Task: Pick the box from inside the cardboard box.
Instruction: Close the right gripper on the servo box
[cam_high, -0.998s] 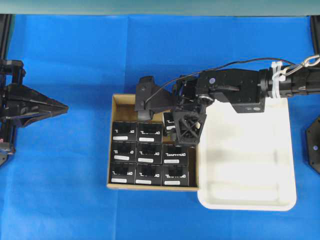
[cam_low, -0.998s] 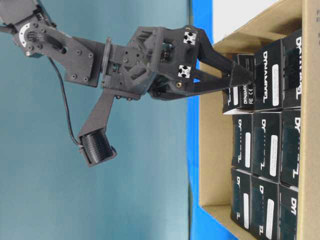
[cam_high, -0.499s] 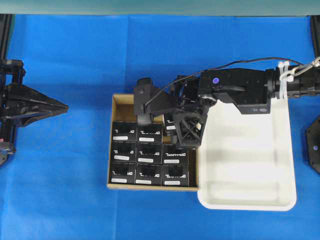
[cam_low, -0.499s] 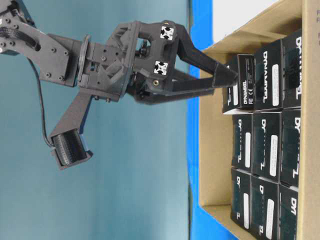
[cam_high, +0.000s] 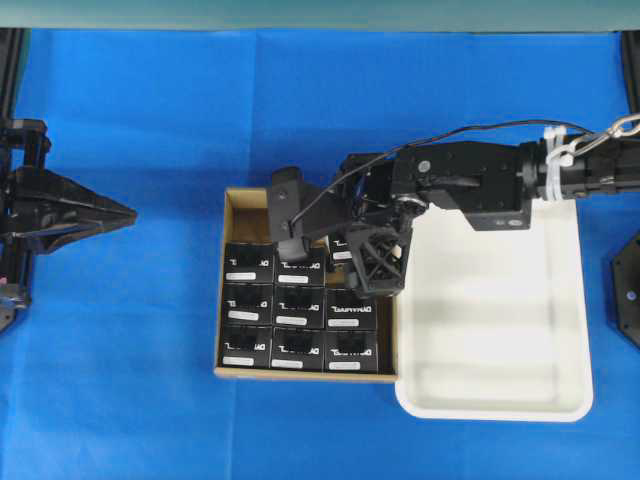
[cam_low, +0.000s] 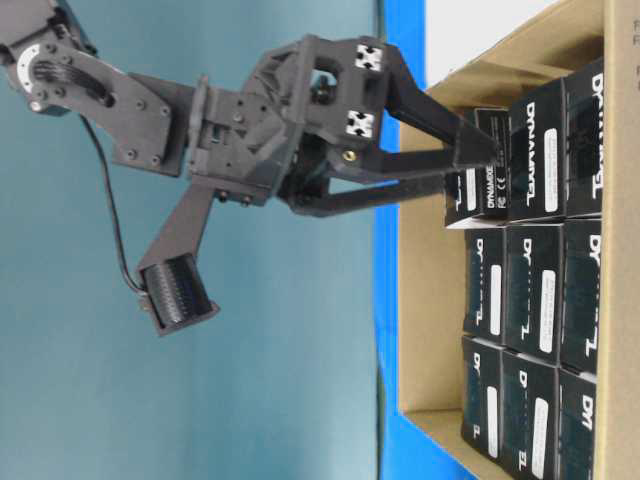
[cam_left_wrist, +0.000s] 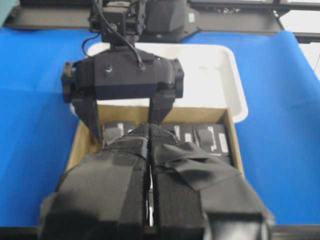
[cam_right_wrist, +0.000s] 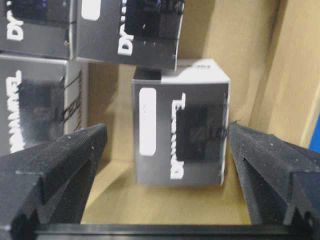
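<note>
The right pincer (cam_right_wrist: 165, 220) is spread wide and points down into the cardboard box (cam_high: 232, 205). The small black box (cam_right_wrist: 181, 125) it aims at stands between its two fingers, with a free gap on each side, so nothing is pinched yet. This box sits in the back corner of the carton, a little turned compared with its neighbours. The left pincer (cam_high: 120, 213) rests well away over the blue cloth, its taped fingers pressed together.

I think the main risk is on the outer side. The brown wall is just beyond one finger (cam_right_wrist: 272, 175), so if the pincer goes lower without centring, this finger may catch the wall and push the whole carton. On the other side, the next black box (cam_right_wrist: 127, 30) is near the target and overlaps it in the wrist view; a finger (cam_right_wrist: 55, 170) could press on it instead. Because the target is turned, the fingers may close on its corners and it may twist out.

The small boxes are smooth printed card, with sharp edges, white lettering and a white label strip. The carton is rough corrugated card with low walls. The white tray (cam_high: 500, 400) beside the pincer looks like smooth plastic with rounded corners.
</note>
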